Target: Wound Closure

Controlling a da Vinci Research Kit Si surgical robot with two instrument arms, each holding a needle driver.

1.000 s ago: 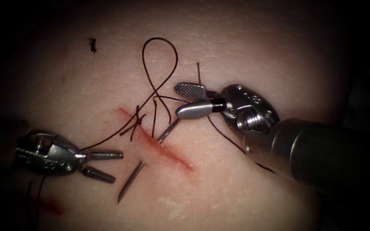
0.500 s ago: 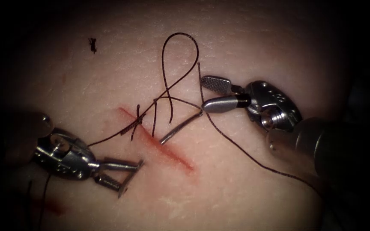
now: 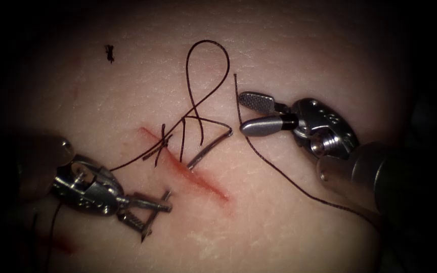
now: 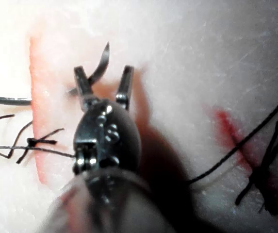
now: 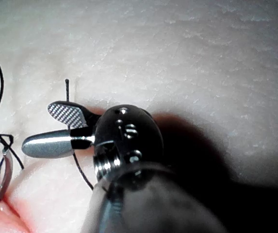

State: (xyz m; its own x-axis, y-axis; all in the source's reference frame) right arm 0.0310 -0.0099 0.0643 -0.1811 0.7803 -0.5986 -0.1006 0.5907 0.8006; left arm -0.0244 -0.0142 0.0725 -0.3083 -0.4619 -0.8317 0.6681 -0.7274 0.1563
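Tissue (image 3: 279,212) holds curved needle (image 3: 209,148) through the cut (image 3: 198,178).

From where I stand, the backdrop is the pale, finely creased surface of the tissue (image 3: 289,45), lit by one pool of light that lands near the centre and a little toward 12 o'clock. The brightness falls off on every side into a dark border (image 3: 431,60), blackest at 3 and 9 o'clock and in the corners. Toward 6 o'clock the surface catches a faint whitish sheen (image 3: 203,241). Close up, the light is far harder: the surface glares nearly white, and a heavy shadow (image 5: 211,145) lies across it, soft at its edges, with another such shadow (image 4: 163,165) in the left wrist view.
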